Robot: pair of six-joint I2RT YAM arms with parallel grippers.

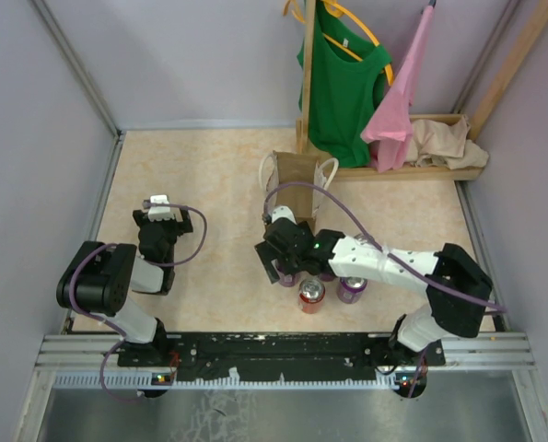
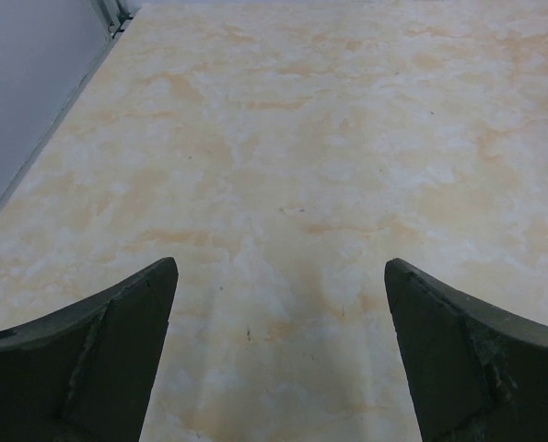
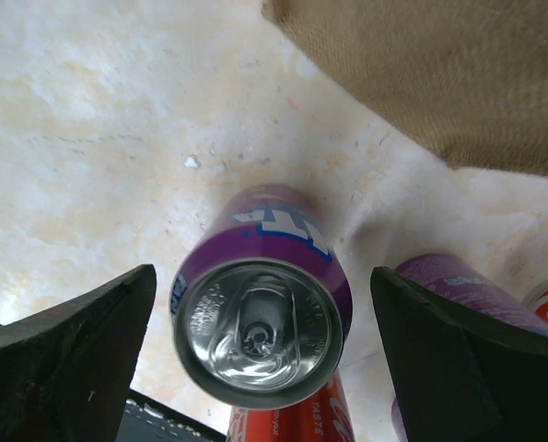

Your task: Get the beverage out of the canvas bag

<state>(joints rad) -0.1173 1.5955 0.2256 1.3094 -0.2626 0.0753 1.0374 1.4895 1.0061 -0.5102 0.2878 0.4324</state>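
The tan-brown canvas bag (image 1: 297,180) stands upright at mid-table with pale loop handles; its side fills the top right of the right wrist view (image 3: 439,74). A purple beverage can (image 3: 260,313) stands upright on the table in front of the bag. My right gripper (image 3: 262,272) is open, with a finger on either side of the can's top and gaps on both sides. In the top view, the right gripper (image 1: 285,273) hovers over this can (image 1: 287,279). My left gripper (image 1: 158,207) is open and empty over bare table at the left (image 2: 278,276).
A red can (image 1: 311,295) and another purple can (image 1: 352,289) stand close by, right of the right gripper. A wooden rack (image 1: 306,83) with a green shirt (image 1: 347,83), a pink garment (image 1: 402,92) and a beige cloth heap (image 1: 448,143) stands at the back right. Grey walls enclose the table.
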